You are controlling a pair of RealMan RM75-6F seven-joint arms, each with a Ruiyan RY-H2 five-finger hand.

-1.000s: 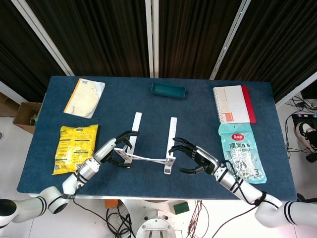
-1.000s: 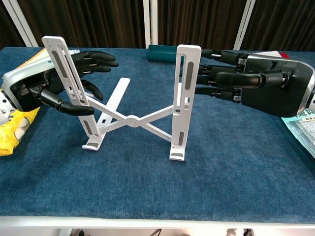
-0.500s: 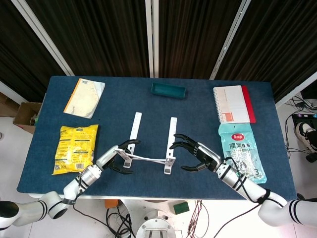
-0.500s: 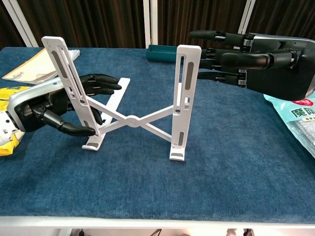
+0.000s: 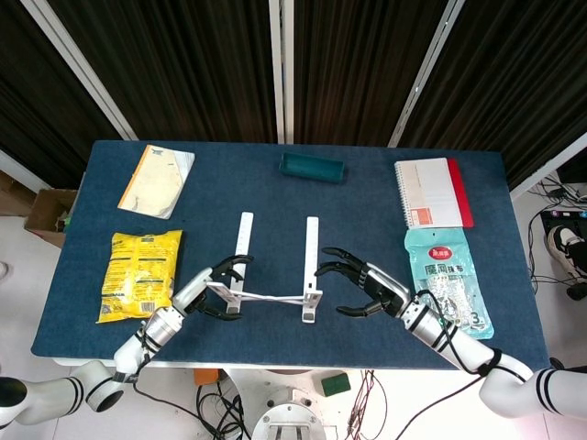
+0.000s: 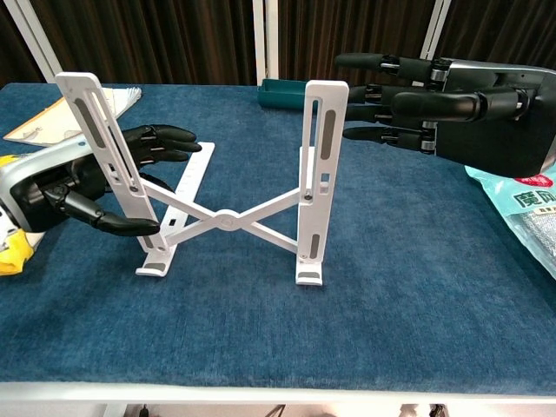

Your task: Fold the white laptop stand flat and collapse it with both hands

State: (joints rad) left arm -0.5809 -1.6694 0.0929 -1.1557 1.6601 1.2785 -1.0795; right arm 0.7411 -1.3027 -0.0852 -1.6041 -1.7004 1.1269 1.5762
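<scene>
The white laptop stand (image 5: 273, 275) stands unfolded at the table's front middle. Its two slotted arms rise upright, the left arm (image 6: 95, 130) and the right arm (image 6: 315, 165), joined low down by a crossed link (image 6: 224, 217). My left hand (image 6: 74, 178) wraps the left arm, thumb in front and fingers (image 6: 161, 137) behind it. In the head view the left hand (image 5: 215, 286) sits at the stand's left rail. My right hand (image 6: 452, 100) hovers with fingers spread, their tips just right of the right arm; I cannot tell if they touch. From above, the right hand (image 5: 364, 286) is beside the right rail.
A green tray (image 5: 312, 169) lies at the back middle. A spiral notebook (image 5: 433, 192) and a teal snack bag (image 5: 447, 280) are on the right. A yellowish booklet (image 5: 157, 181) and a yellow snack bag (image 5: 139, 275) are on the left.
The stand has slid a little to the left with my left hand around its left arm. My right hand rose earlier and now stays level, its fingers spread.
</scene>
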